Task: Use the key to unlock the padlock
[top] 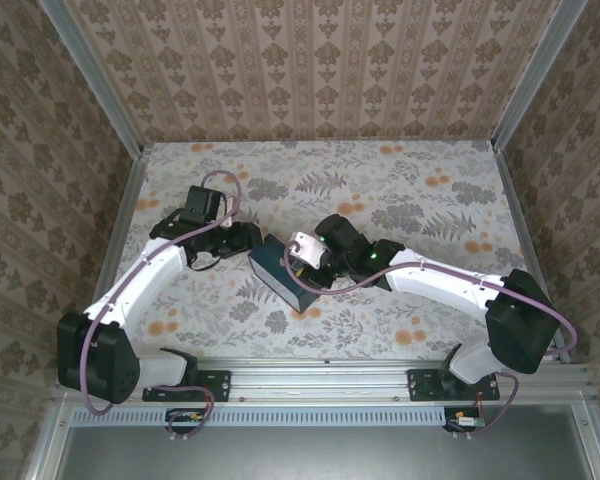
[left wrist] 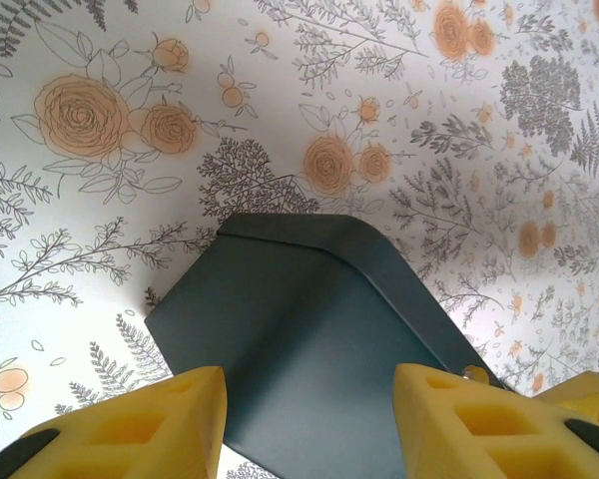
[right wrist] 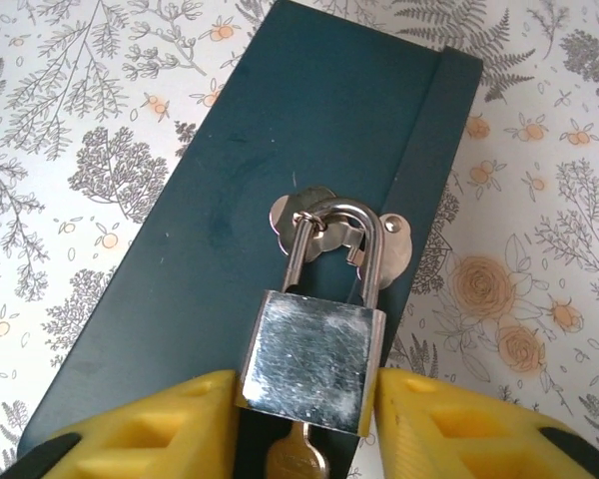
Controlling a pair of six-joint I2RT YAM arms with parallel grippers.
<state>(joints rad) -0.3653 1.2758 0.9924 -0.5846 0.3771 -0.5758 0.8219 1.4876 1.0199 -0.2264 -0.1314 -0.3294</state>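
Observation:
The silver padlock (right wrist: 309,364) lies on the dark blue tin (right wrist: 280,130), its shackle through the tin's metal hasp (right wrist: 379,244). My right gripper (right wrist: 307,419) is shut on the padlock's body, one yellow pad against each side. The brass-coloured key (right wrist: 298,459) sticks out of the padlock's underside between the fingers, mostly cut off by the frame edge. My left gripper (left wrist: 309,419) is part open over the tin's (left wrist: 299,319) other end. From above, the padlock (top: 303,246) is mostly hidden under the right gripper (top: 314,256).
The tin lies at an angle near the middle of the floral table (top: 400,200). Patterned walls with metal corner rails (top: 120,215) close in three sides. Both arms reach inward from the near rail (top: 320,375).

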